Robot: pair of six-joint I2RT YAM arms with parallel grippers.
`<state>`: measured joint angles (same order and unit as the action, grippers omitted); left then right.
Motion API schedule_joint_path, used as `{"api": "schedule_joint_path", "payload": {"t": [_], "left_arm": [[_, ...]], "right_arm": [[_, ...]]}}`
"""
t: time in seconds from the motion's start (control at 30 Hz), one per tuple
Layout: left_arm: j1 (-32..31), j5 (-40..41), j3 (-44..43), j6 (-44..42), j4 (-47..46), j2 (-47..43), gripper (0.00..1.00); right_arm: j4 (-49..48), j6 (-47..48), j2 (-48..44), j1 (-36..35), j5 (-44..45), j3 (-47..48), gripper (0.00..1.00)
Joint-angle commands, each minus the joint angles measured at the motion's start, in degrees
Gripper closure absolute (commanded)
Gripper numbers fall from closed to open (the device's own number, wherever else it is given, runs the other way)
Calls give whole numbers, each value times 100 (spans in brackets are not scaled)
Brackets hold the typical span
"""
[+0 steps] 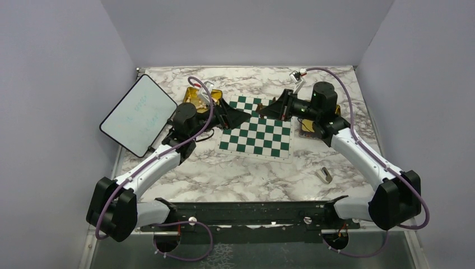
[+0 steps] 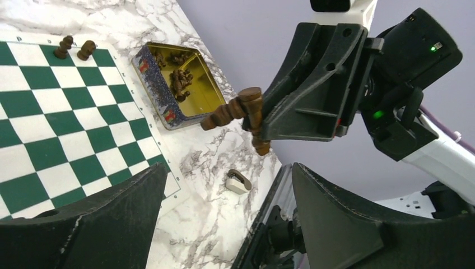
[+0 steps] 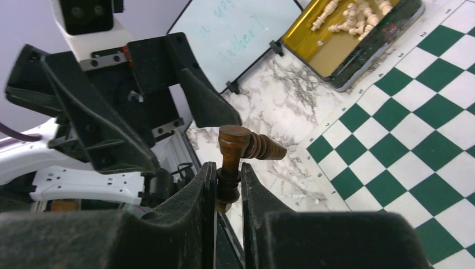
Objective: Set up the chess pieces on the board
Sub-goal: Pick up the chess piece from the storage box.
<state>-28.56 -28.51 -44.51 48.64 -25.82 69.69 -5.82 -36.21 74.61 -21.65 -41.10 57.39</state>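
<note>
Two dark chess pieces seem to be joined at right angles here. The upright piece point(image 3: 228, 147) is nipped between the nearly closed fingers of your right pincer point(image 3: 228, 168). The crosswise piece point(image 3: 265, 149) juts sideways from its top, clear of the jaws. Your left pincer point(image 2: 228, 174) stands wide open, holding nothing. It directly faces the right pincer, with the pair ahead of its fingers and untouched. The board point(image 1: 257, 134) lies below both pincers, and the gold tray point(image 2: 154, 84) of spare dark pieces sits below, just off the board's edge.

The step looks like a mid-air pass or separation. To do it well, hold the right pincer steady. Ease the left jaws around the crosswise piece alone, square to its stem, and close only once both pads flank it. Then draw away along its axis, so the upright piece is not twisted from its narrow hold.

Pose: both arms reach forward and turn inward, wrists roughly level, tips meeting nose to nose above the board.
</note>
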Motion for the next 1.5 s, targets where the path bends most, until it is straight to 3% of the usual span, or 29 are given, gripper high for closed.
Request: {"api": "schedule_joint_path", "payload": {"t": [0.0,0.17,0.33,0.5,0.77,1.03,1.23,1.47], "left_arm": [[17,-300,234,-481,-1011,-63,17],[17,-872,312,-1364,-1613,-181,19],[8,-874,310,-2332,-1666,-192,21],[8,-1151,123,-3036,-1790,11,29],[-140,-2006,43,-4659,-2268,226,29],[-307,-2050,-223,-5249,-2313,614,29],[-322,-2115,-232,-5312,-2322,727,47],[-304,-2041,-56,-5374,-2321,645,79]], "right_arm": [[-609,-455,-285,-37,-537,-78,86],[-936,-767,-307,-42,-841,-68,86],[-1669,-1298,-273,-43,-1143,-207,86],[-1721,-1333,-227,-55,-1258,-187,86],[-1864,-1479,-263,-94,-1422,-270,86],[-2062,-1635,-201,-155,-1567,-403,86],[-1970,-1578,-176,-160,-1625,-445,86],[-1587,-1295,-111,-161,-1635,-348,85]]}}
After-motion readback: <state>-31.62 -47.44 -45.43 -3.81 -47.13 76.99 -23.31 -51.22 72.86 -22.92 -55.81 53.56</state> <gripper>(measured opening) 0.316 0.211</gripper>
